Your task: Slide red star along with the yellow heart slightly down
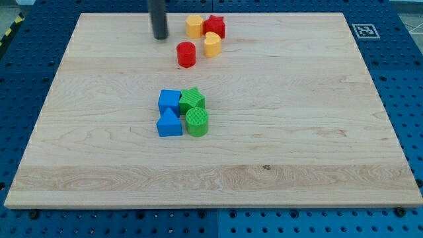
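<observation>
The red star [215,26] sits near the view's top, middle. A yellow block [212,44], seemingly the heart, touches it just below. A second yellow block [194,26] touches the star's left side. A red rounded block [186,54] lies below-left of them. My tip [159,37] stands to the view's left of this cluster, apart from it, about level with the star's lower edge.
A second cluster lies mid-board: a blue cube [169,100], a blue triangle [169,123], a green star [192,100] and a green cylinder [197,122], all touching. The wooden board [317,132] rests on a blue pegboard, with a marker tag [364,30] at the top right.
</observation>
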{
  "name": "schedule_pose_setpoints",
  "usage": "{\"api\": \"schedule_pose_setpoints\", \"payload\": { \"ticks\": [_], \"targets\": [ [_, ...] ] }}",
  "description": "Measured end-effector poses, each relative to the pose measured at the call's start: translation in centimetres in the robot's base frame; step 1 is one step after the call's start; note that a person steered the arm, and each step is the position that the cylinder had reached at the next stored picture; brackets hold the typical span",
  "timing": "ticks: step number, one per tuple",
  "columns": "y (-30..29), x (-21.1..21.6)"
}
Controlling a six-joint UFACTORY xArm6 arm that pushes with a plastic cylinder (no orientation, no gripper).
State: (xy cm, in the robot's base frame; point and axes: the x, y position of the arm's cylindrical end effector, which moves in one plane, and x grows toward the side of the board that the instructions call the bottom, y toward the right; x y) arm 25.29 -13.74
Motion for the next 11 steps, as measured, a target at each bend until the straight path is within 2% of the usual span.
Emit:
{"api": "schedule_pose_setpoints", "payload": {
  "ticks": [1, 2, 5, 9, 10, 11],
  "targets": [
    [-2.8, -3.6],
    [-1.1, -6.1],
    [12.8, -5.6],
    [13.8, 2.8],
    [18.2, 3.6],
    [18.4, 3.1]
  ]
}}
